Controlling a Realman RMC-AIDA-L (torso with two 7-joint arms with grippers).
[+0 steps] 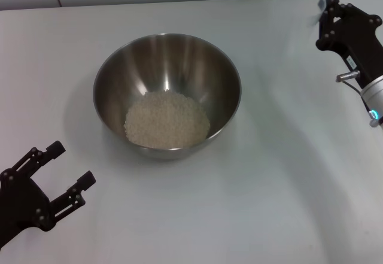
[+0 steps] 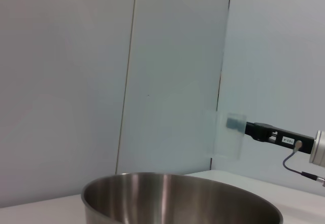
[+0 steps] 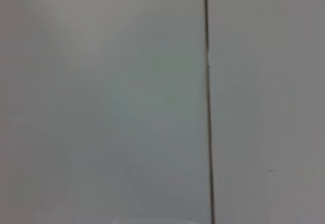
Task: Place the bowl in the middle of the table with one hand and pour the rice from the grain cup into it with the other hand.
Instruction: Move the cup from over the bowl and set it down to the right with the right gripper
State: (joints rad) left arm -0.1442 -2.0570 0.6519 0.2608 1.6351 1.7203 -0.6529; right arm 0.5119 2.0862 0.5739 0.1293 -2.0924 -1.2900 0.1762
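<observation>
Large round stainless-steel bowl (image 1: 167, 93) at centre of plain white tabletop (image 1: 269, 204), holding loose mound of off-white rice (image 1: 167, 120) at its 6 o'clock side. Right gripper (image 1: 322, 14) up at 2 o'clock from bowl, fingers clamped on small clear frosted plastic grain cup (image 1: 296, 12), looks empty, upright. Left gripper (image 1: 67, 172) at 8 o'clock, fingers spread, gripping nothing.
</observation>
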